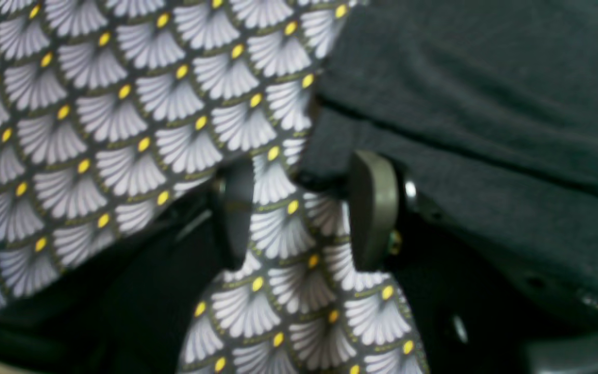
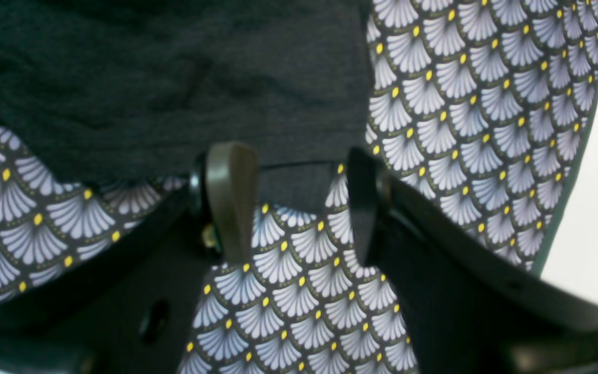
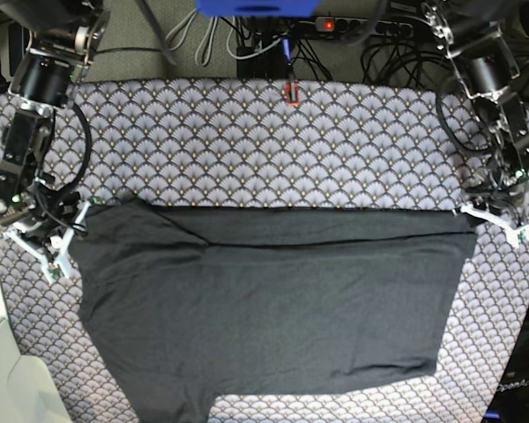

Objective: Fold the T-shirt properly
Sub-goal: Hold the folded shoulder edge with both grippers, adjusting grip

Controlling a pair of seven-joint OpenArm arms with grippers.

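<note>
The dark charcoal T-shirt lies flat on the patterned cloth, its far edge folded over into a narrow band. My left gripper is at the band's right-hand corner in the base view. In the left wrist view the left gripper is open, with the T-shirt corner reaching between its fingertips. My right gripper is at the shirt's left-hand corner. In the right wrist view the right gripper is also open, with the T-shirt hem just between its fingers.
A grey scallop-print cloth covers the table under the shirt. Cables and a power strip run along the back, with a small red clip at the cloth's far edge. The cloth's edge is close beside the right gripper.
</note>
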